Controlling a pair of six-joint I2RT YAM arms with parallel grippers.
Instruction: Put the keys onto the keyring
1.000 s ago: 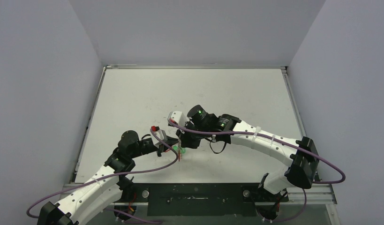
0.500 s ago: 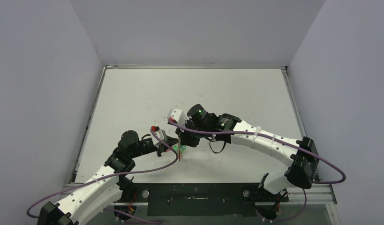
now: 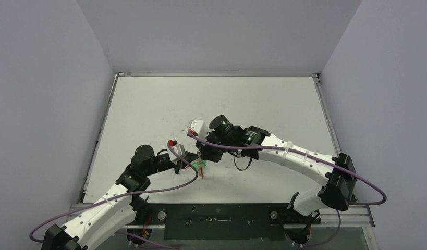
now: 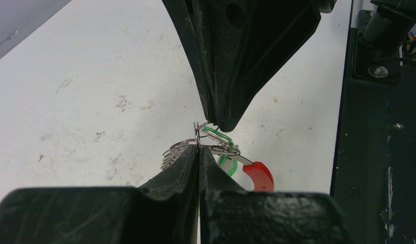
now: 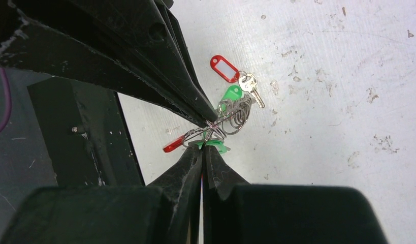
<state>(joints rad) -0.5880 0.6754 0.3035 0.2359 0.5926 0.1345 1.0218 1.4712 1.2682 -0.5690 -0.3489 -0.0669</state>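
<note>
Left wrist view: the left gripper (image 4: 199, 150) is pinched tight on the keyring (image 4: 259, 175) by its silvery loops. At 12 o'clock the right gripper (image 4: 221, 124) clamps a green-tagged key (image 4: 216, 134) touching those loops. In the right wrist view a red-tagged key (image 5: 226, 69) sits at 1 o'clock of them.

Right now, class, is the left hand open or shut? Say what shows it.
Shut. In its wrist view the left hand presses both fingers together, pinching a silvery loop of the keyring.
</note>
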